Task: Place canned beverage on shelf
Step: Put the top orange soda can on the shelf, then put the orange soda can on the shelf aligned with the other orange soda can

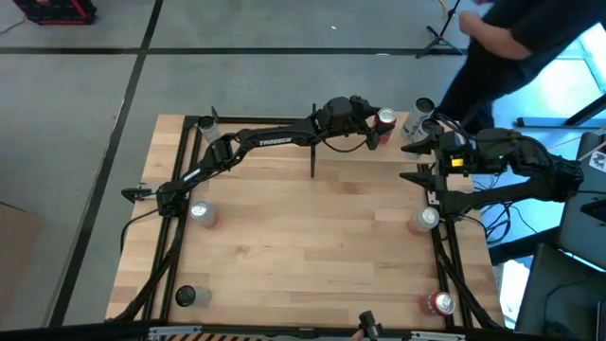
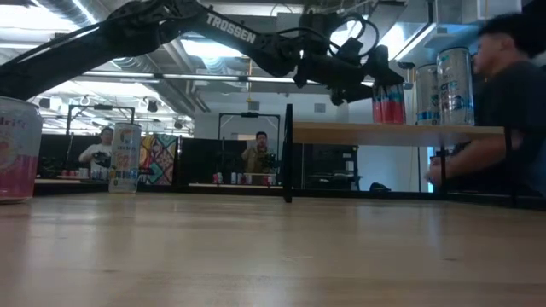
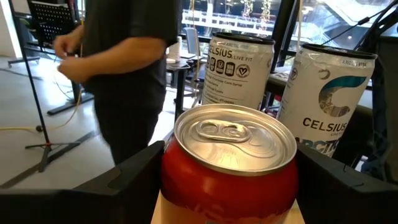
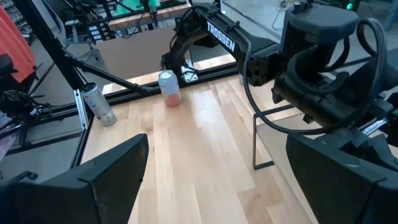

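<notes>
Readable words: one brand on the robot arm, one on two drink cans.

The dark left robot arm [image 2: 171, 21] carries the white word "TROSSEN"; it reads the same in the high view and the right wrist view. The tall white can with black print [image 3: 239, 68] says "CELSIUS" and "LIVE FIT". The tall white can with teal swirl [image 3: 329, 93] says "CELSIUS"; the line under it is cut off and unclear.

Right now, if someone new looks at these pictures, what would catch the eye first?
The left gripper holds a red can between its fingers, over the shelf at the table's far edge. Two white Celsius cans already stand on the shelf just to the right of it. The right gripper waits open at the table's right side.
</notes>
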You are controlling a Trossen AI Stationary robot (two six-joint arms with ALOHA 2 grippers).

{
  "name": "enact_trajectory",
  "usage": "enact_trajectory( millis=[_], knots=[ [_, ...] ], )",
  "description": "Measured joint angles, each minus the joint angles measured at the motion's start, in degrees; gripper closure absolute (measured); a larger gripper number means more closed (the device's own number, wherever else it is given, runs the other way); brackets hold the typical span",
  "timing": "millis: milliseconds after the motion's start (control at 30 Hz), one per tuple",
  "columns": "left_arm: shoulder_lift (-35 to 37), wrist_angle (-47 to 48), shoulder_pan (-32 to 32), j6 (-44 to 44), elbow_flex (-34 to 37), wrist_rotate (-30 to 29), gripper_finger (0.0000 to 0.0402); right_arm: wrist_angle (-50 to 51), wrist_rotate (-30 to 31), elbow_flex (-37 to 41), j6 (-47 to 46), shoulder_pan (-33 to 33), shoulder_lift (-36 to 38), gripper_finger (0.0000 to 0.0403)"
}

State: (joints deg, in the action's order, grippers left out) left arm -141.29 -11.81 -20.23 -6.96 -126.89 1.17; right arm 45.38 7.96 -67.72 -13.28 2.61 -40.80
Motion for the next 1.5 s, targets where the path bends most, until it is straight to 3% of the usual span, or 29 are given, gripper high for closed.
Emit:
enact_trajectory(
  millis=[267,767,1067,1367,1500],
  knots=[
    [0.0,0.1,0.1,-0.2,0.0,0.0,0.0118,0.1,0.0,0.0,-0.4,0.0,0.0,0.0033],
    [-0.1,-1.3,0.8,0.0,0.0,0.0,0.0051,0.1,0.0,0.0,-0.4,0.0,0.0,0.0033],
    [0.1,-1.2,0.9,-0.1,-1.3,0.1,0.0045,0.2,0.0,0.0,-0.4,0.0,0.0,0.0033],
    [0.2,2.5,1.0,0.1,-7.8,6.7,0.0044,0.2,0.0,0.0,-0.3,0.0,0.0,0.0033],
    [2.8,6.5,1.0,3.6,-7.3,7.3,0.0044,0.2,0.0,0.0,-0.3,0.0,0.0,0.0033]
  ],
)
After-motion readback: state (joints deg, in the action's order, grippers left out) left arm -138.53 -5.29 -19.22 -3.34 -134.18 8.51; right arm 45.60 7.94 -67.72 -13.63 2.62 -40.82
